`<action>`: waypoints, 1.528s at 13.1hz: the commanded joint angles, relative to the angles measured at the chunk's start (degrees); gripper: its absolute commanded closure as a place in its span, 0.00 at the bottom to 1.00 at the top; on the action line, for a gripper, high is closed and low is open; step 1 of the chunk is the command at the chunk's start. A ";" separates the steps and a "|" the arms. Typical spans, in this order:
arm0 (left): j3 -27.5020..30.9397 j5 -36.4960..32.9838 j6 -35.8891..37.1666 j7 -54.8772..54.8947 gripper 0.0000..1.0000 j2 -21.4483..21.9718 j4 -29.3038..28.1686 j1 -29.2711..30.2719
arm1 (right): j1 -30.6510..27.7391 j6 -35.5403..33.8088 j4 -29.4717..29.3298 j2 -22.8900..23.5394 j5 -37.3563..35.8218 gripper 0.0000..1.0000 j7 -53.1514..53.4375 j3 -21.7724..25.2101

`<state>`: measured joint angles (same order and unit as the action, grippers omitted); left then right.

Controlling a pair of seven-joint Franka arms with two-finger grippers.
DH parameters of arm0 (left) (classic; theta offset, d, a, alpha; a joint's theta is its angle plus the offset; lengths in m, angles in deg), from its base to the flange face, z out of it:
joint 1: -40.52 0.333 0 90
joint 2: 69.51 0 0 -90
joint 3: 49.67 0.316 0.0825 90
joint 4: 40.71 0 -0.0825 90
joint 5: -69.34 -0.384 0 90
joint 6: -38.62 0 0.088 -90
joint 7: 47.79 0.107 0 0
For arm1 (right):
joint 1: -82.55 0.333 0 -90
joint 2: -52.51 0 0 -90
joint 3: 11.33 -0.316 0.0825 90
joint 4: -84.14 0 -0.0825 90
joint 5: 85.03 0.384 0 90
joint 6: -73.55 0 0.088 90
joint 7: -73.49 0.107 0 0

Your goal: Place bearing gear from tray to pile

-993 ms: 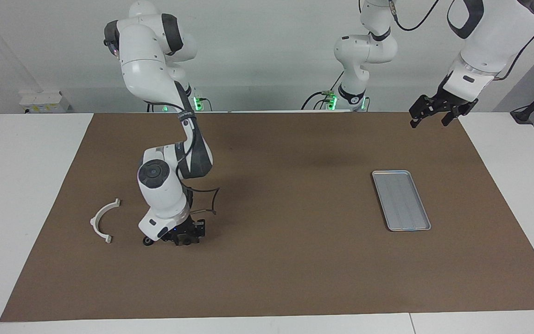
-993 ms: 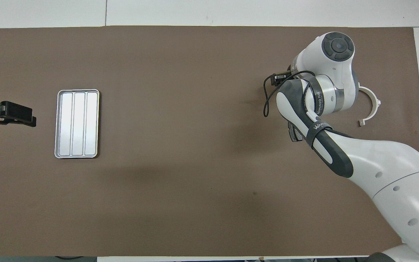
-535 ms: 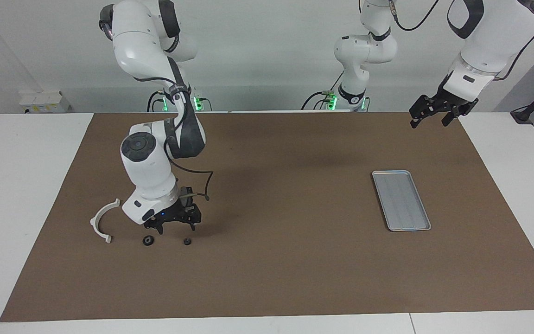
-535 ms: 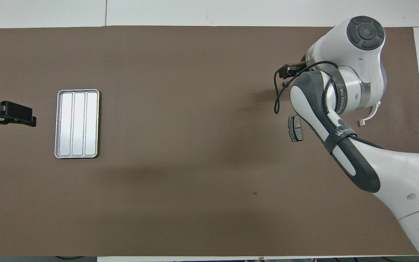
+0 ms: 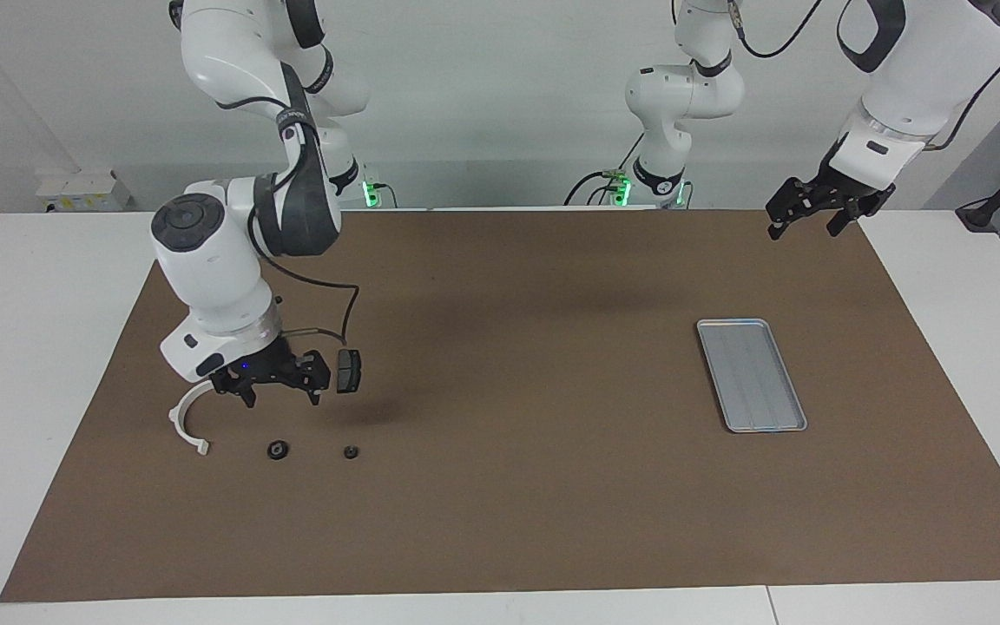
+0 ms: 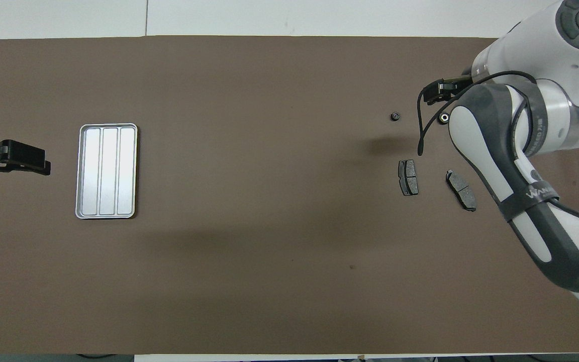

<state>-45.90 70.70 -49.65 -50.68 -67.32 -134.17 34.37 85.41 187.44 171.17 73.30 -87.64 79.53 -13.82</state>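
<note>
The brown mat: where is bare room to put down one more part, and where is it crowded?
Bare mat lies between the tray and the dark grey plates. It is crowded at the right arm's end, where white half-ring bracket, two small round parts and right pincer sit close. The left pincer waits.

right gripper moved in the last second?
Yes. The right gripper rose off the mat and shifted toward the white half-ring bracket, leaving two small black gears where it was. The tray stayed put.
</note>
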 commanded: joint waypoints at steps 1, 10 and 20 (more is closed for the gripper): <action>-0.16 -0.93 -0.50 0.61 0.00 1.06 -0.93 -0.01 | -1.89 -1.91 7.42 -10.90 -0.12 0.00 -1.48 -0.76; -0.16 -0.93 -0.41 0.52 0.00 1.06 -0.93 -0.01 | -5.41 -21.67 11.42 -30.55 4.19 0.00 -3.76 -0.85; -0.16 -0.93 -0.50 0.61 0.00 1.06 -0.93 -0.01 | -5.50 -28.28 9.04 -30.46 4.01 0.00 -4.02 -0.85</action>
<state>-45.91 70.70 -49.65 -50.67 -67.32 -134.17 34.37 81.36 160.22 180.36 42.84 -85.02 77.37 -13.97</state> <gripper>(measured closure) 0.000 0.000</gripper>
